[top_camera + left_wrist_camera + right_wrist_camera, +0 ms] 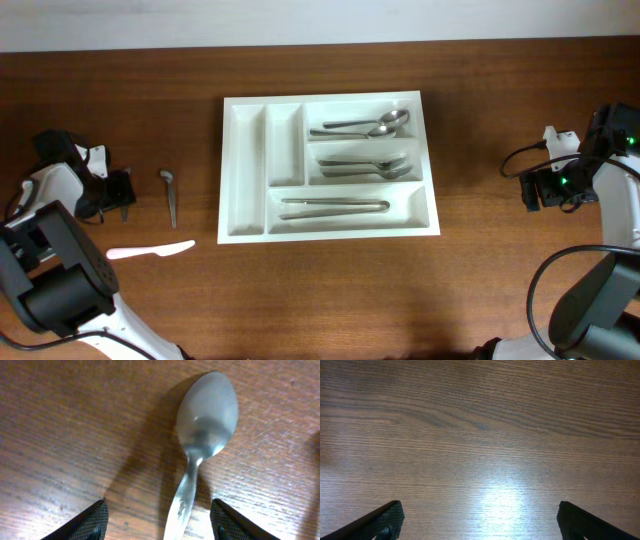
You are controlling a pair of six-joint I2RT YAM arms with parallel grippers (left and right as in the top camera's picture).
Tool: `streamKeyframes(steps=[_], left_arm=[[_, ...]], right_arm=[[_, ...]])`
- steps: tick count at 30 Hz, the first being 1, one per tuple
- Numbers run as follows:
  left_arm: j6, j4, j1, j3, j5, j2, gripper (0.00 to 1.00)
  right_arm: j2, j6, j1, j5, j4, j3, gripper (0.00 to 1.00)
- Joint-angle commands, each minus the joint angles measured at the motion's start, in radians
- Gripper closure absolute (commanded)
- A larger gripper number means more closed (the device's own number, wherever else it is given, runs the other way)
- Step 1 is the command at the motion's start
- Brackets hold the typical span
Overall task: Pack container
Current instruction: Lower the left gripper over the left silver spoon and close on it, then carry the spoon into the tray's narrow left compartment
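The white container (228, 170) sits mid-table. Its three crosswise compartments hold metal spoons (365, 126), more metal cutlery (365, 166) and long metal pieces (335, 206); its two narrow upright compartments look empty. My left gripper (120, 195) is at the far left of the table. In the left wrist view it (157, 527) is open, with the handle of a metal spoon (206, 412) between its fingers, touching neither. A metal utensil (170, 195) lies just right of that gripper. My right gripper (545, 190) is open over bare wood (479, 527).
A white plastic knife (150, 249) lies on the table in front of the left gripper, left of the container. The arm bases stand at the front left and front right corners.
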Motion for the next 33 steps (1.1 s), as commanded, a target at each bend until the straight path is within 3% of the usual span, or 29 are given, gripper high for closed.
streamKeyframes(steps=[1, 12, 16, 23, 33], left_arm=[[0.024, 0.016, -0.007, 0.006, 0.033, 0.023, 0.37], [0.039, 0.039, -0.017, 0.006, 0.068, 0.023, 0.74], [0.039, 0.04, -0.017, 0.006, 0.068, 0.023, 0.78], [0.035, 0.04, -0.017, 0.006, 0.068, 0.023, 0.97], [0.007, 0.041, -0.017, 0.02, 0.08, 0.023, 0.98]], right_arm=[[-0.001, 0.001, -0.002, -0.002, 0.0, 0.0, 0.01], [-0.001, 0.001, -0.003, -0.002, 0.0, 0.0, 0.01], [-0.001, 0.001, -0.002, -0.002, 0.0, 0.0, 0.01], [-0.001, 0.001, -0.002, -0.002, 0.0, 0.0, 0.01], [-0.001, 0.001, -0.002, -0.002, 0.0, 0.0, 0.01]])
